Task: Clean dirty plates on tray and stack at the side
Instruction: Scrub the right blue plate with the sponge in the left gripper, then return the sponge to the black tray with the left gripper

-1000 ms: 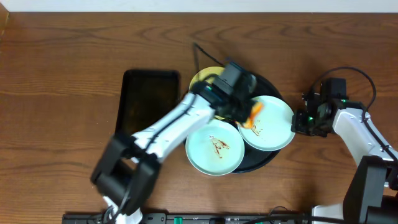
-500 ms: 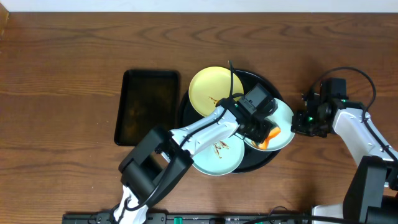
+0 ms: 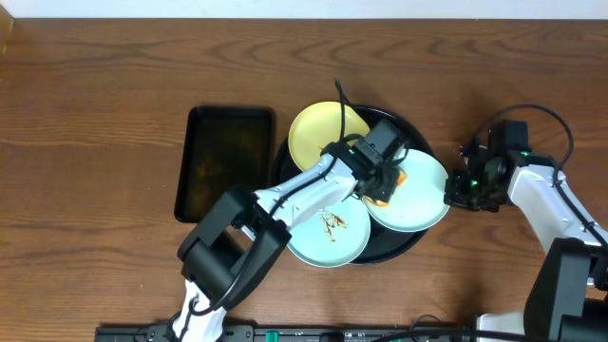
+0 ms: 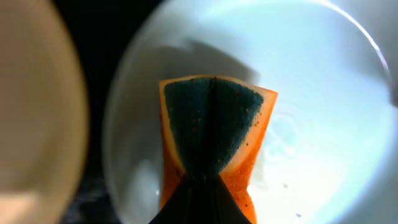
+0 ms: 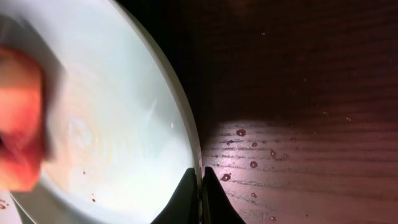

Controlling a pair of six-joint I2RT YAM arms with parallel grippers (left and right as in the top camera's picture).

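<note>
Right end effector (image 5: 202, 179), clamped on plate rim (image 5: 186, 134)

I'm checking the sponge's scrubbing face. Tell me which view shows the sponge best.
Left wrist view: the sponge fills the centre, dark green pad on orange, pinched by the left gripper over a mint-blue plate. Overhead shows only a small orange bit beside that gripper; right wrist shows a blurred orange patch at its left edge.

Obscured / blurred bits
L arm (image 3: 304, 185) covers pt of yellow plate (image 3: 318, 133) overhead; sponge (image 5: 18, 118) blurred & cut by frame edge in R wrist view.
</note>
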